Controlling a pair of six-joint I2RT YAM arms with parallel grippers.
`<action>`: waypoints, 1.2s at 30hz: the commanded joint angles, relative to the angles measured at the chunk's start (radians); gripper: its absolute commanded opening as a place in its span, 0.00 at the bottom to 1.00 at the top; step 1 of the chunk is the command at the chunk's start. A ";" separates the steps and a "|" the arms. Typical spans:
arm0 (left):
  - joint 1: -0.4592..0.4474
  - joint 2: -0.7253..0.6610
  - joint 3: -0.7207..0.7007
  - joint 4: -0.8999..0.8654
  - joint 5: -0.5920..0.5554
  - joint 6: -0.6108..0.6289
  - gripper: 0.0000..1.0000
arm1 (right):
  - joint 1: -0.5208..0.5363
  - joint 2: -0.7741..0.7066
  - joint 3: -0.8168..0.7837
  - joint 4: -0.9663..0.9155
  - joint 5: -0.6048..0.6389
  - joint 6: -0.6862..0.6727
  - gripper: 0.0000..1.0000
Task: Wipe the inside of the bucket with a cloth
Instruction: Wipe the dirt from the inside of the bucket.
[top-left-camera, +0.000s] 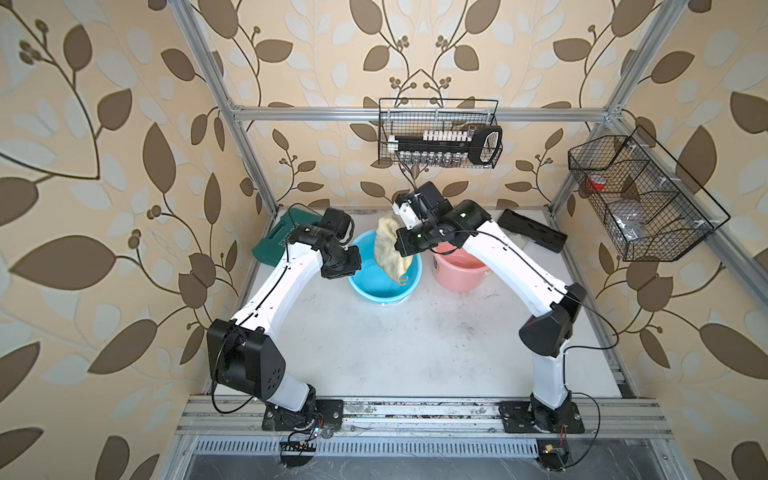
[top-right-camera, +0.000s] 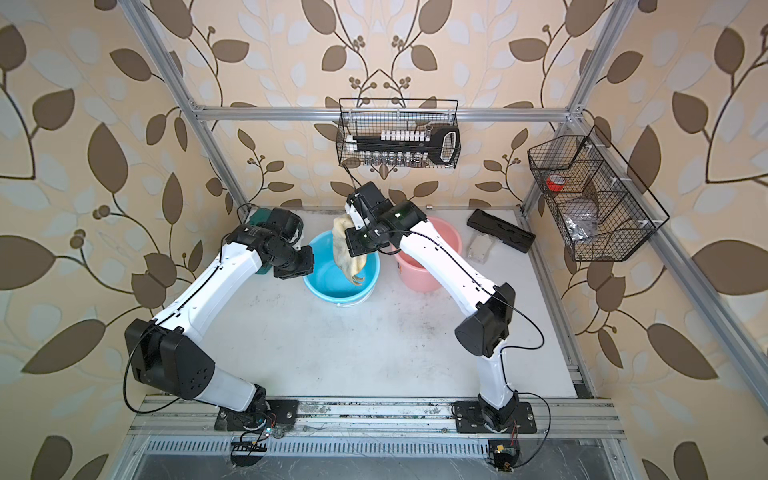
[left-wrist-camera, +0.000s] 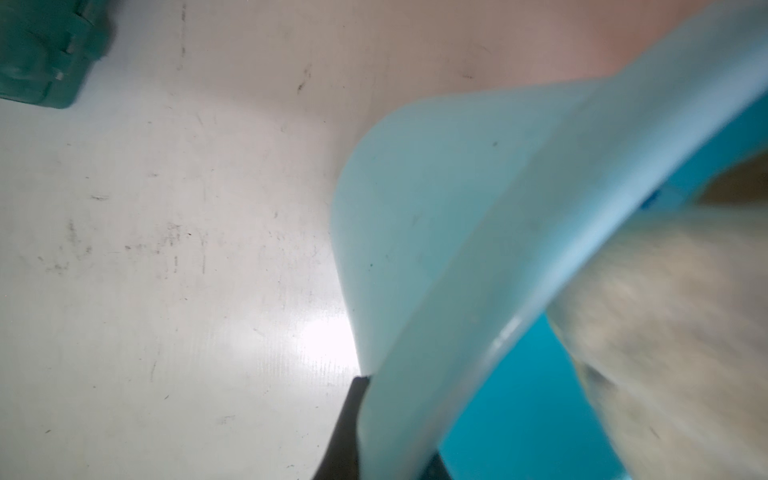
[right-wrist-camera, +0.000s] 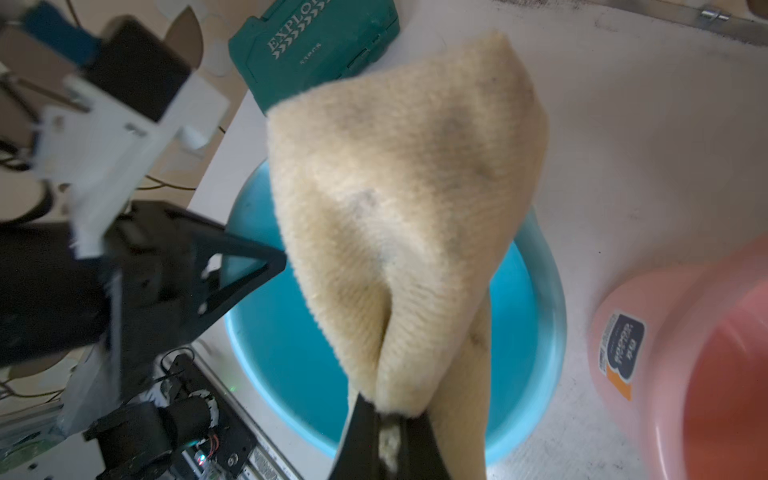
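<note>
The blue bucket (top-left-camera: 374, 293) (top-right-camera: 332, 293) stands on the white table in both top views. My left gripper (top-left-camera: 352, 266) (left-wrist-camera: 395, 436) is shut on its left rim, with one finger (left-wrist-camera: 345, 428) outside the wall (left-wrist-camera: 457, 208) and the other inside. The cloth (top-left-camera: 388, 245) (top-right-camera: 343, 245) is a pale yellowish rag with dingy stains. It hangs over the bucket's opening, its lower end inside. My right gripper (top-left-camera: 401, 245) (right-wrist-camera: 388, 411) is shut on a fold of the cloth (right-wrist-camera: 407, 187), above the bucket's far right side. The cloth (left-wrist-camera: 665, 332) also shows blurred in the left wrist view.
A pink bucket (top-left-camera: 459, 270) stands just right of the blue one, under my right forearm. A green tool case (top-left-camera: 276, 241) lies at the back left and a black tray (top-left-camera: 532, 235) at the back right. Wire baskets (top-left-camera: 440, 133) (top-left-camera: 640, 199) hang on the frame.
</note>
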 joint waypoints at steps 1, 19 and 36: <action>0.008 -0.040 0.038 -0.007 0.126 -0.011 0.00 | -0.007 0.086 0.068 -0.013 0.084 0.033 0.00; 0.008 -0.023 0.031 0.002 0.316 -0.050 0.00 | 0.025 0.155 0.027 0.346 -0.438 0.130 0.00; 0.008 -0.049 0.076 -0.039 0.147 -0.055 0.00 | 0.028 0.165 0.110 -0.025 0.268 0.019 0.00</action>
